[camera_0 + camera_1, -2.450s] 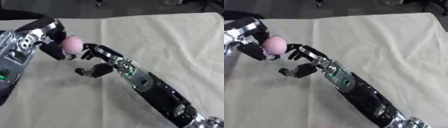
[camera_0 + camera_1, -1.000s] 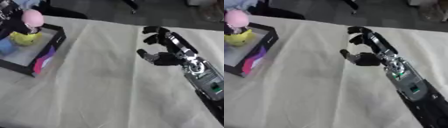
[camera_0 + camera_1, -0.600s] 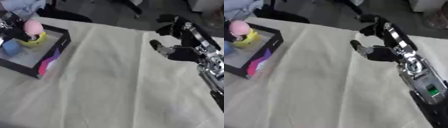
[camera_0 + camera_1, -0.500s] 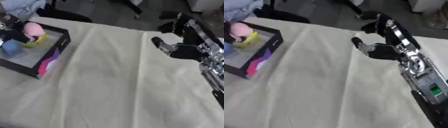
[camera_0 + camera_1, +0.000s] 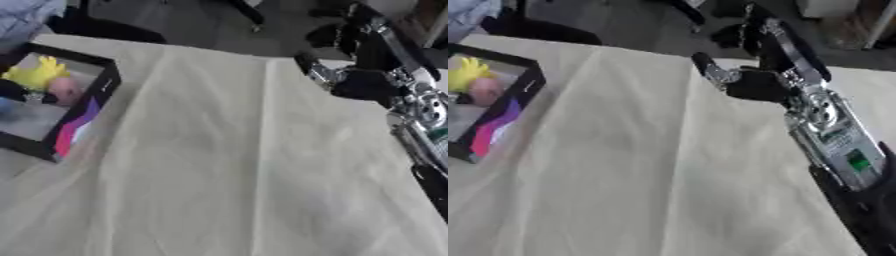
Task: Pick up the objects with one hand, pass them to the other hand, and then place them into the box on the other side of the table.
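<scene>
Left eye view: pink ball (image 5: 63, 90) in box (image 5: 86, 111), well apart from right hand (image 5: 367, 82) fingers (image 5: 312, 71).

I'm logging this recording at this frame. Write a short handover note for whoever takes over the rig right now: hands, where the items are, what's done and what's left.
Right hand: open, empty, raised over the far right of the cloth-covered table.
Left hand: only a dark part shows inside the box, next to the pink object; grip cannot be judged.
Items: the pink object and a yellow object sit in the box at the left edge.
Done: pink object is across and in the box.
Left: confirm release, withdraw the left hand. No other items show on the cloth.
</scene>
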Motion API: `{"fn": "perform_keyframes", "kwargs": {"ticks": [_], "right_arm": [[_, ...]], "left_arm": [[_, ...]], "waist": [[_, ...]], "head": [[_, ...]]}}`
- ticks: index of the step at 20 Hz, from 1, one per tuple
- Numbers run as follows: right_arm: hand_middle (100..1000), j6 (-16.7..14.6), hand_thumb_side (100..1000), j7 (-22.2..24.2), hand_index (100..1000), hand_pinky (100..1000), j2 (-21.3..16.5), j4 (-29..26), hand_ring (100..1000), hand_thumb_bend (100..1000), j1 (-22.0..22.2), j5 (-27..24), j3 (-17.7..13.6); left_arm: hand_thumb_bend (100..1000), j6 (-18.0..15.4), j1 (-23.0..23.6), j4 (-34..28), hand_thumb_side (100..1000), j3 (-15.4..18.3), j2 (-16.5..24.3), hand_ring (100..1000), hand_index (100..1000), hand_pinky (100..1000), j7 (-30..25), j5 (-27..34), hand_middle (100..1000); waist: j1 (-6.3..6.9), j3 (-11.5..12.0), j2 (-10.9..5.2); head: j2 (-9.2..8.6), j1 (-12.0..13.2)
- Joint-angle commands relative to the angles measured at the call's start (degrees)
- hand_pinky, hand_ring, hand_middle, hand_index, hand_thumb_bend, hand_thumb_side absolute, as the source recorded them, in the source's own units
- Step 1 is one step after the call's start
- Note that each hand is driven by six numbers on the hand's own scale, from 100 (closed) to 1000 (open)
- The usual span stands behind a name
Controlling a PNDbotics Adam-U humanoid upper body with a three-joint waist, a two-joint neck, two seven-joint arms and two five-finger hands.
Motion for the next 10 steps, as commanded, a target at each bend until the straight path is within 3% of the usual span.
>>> {"fn": "perform_keyframes", "kwargs": {"ticks": [1, 3, 4, 5, 8, 9, 10], "right_arm": [[797, -0.16, 114, -1.19, 857, 763, -1.82, -1.64, 716, 338, -0.48, -1.03, -1.47], [818, -0.44, 188, -1.99, 872, 769, -2.1, -2.0, 723, 225, -0.41, -1.7, -2.1], [824, -0.64, 216, -2.48, 876, 770, -2.28, -2.08, 726, 171, -0.34, -2.25, -2.48], [828, -0.87, 214, -3.01, 879, 773, -2.45, -2.09, 730, 100, -0.25, -2.89, -2.89], [835, -1.37, 254, -3.87, 883, 775, -2.93, -1.86, 733, 100, 0.4, -5.57, -4.23], [836, -1.31, 244, -3.87, 883, 773, -3.1, -1.71, 733, 100, 0.77, -6.65, -4.75], [834, -1.1, 206, -3.8, 880, 769, -3.22, -1.49, 731, 100, 1.23, -7.74, -5.35]], "left_arm": [[604, 0.66, 0.13, -5.59, 538, 3.59, 1.34, 686, 737, 843, 4.91, 2.89, 682], [382, 0.73, 1.97, -10.69, 667, 5.96, 1.06, 643, 729, 827, 12.27, 10.58, 660], [333, -0.27, 3.19, -13.57, 729, 7.19, 0.65, 626, 732, 818, 16.9, 15.63, 657], [377, -2.45, 4.48, -16.3, 785, 8.08, 0.15, 624, 740, 814, 21.13, 21.18, 669], [577, -14.7, 8.93, -22.49, 850, 10.08, -1.41, 628, 757, 806, 30.0, 38.09, 679], [632, -17.99, 10.32, -23.64, 842, 10.63, -1.91, 626, 760, 803, 32.1, 41.78, 680], [631, -20.74, 11.79, -24.79, 820, 11.27, -2.67, 626, 761, 800, 33.87, 44.77, 691]], "waist": [[0.23, -0.12, -0.65], [0.44, -0.18, -0.67], [0.54, -0.21, -0.68], [0.64, -0.28, -0.7], [1.0, -0.61, -0.71], [1.11, -0.73, -0.7], [1.21, -0.86, -0.68]], "head": [[0.51, -1.7], [0.64, -3.32], [0.7, -4.31], [0.71, -5.29], [0.48, -7.05], [0.21, -7.46], [-0.05, -7.88]]}}
